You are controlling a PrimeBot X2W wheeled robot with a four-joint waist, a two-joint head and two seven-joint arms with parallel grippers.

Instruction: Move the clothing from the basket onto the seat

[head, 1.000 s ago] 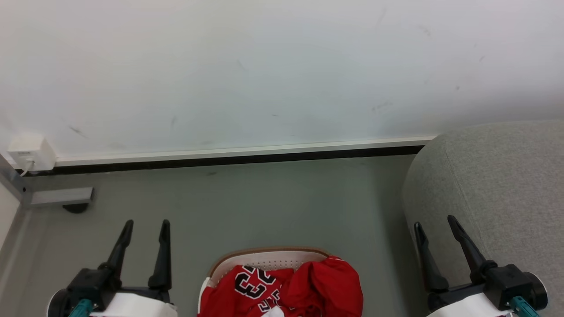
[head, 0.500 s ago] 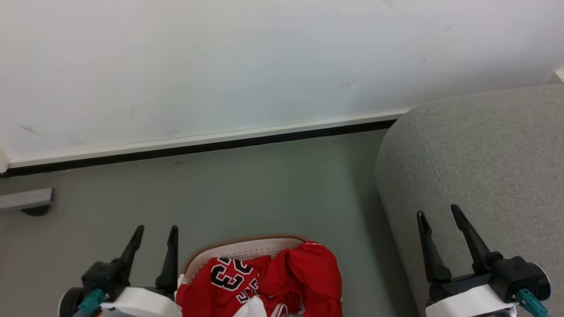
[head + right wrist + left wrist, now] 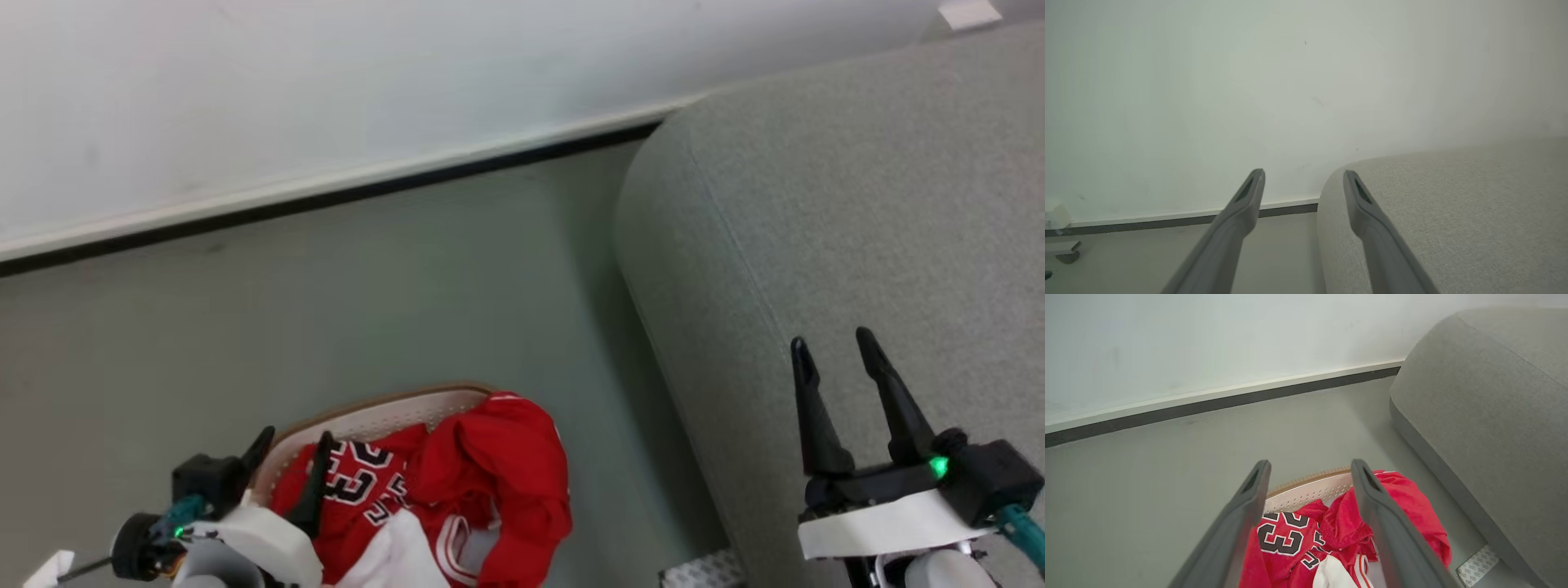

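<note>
Task not started, we reckon: the clothing lies heaped in the basket on the floor, left of the seat, w/ our left tool by the basket & right tool above the seat, both w/ fingers apart, empty.

Two red garments, one basket, one sofa, one left gripper, one right gripper

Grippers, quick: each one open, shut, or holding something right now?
Left gripper: open, holding nothing, near the red clothing in the oval cream-white plastic basket.
Right gripper: open, holding nothing, by the large grey woven-fabric sofa.
</note>
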